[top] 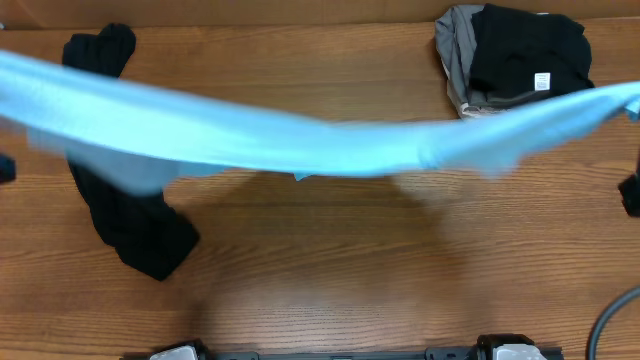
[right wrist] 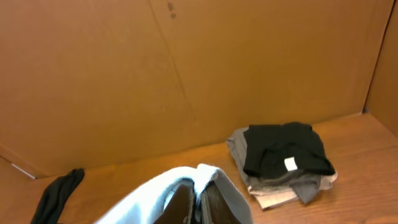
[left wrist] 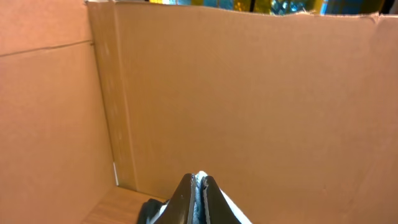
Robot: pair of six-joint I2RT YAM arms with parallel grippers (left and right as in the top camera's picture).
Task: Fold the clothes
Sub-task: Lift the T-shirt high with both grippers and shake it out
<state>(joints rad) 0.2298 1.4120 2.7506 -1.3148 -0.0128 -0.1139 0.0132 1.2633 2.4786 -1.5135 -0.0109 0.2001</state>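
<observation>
Above table point(top: 330, 290), T-shirt point(top: 300, 140) edge, seemingly taut.

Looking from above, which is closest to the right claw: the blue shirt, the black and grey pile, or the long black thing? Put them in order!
1. The blue shirt: pinched in the right claw, its end at the right edge.
2. The black and grey pile: back right, close by.
3. The long black garment: far left side.

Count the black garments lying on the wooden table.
2. A long black cloth garment lies at the left, its middle hidden behind the stretched light blue T-shirt; a folded black garment tops the grey pile at the back right. More may be hidden.
</observation>
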